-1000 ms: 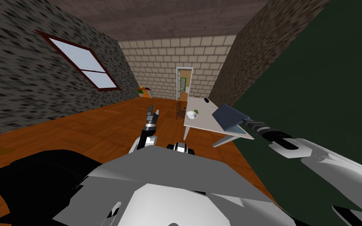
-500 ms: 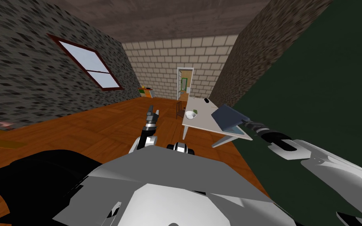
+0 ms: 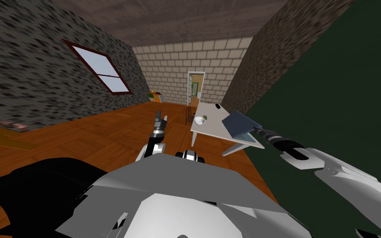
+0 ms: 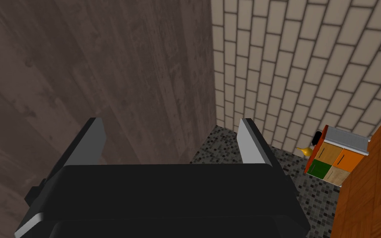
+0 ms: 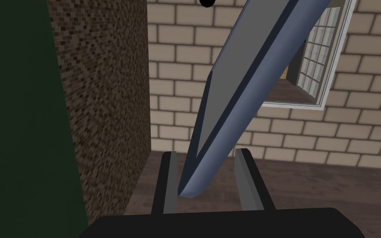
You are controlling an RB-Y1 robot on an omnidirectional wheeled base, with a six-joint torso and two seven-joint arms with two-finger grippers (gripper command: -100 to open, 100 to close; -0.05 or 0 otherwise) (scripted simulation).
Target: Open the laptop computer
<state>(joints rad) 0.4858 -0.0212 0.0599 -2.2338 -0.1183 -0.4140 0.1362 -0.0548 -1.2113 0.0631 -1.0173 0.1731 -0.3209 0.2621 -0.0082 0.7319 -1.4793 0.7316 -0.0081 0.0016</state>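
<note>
The laptop (image 3: 238,125) sits on the near end of the white surface (image 3: 210,126), by the green wall. The right hand (image 5: 205,153) pinches the half-raised lid (image 5: 243,82) by its edge, so it can swing it up. The left hand (image 4: 169,124) hangs open, out of the way.

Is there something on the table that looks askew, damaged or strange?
Nothing looks spilled or broken. The laptop sits at the near corner of the table, lid partly raised; the right gripper pinches the lid by one corner only, an off-centre hold.
</note>
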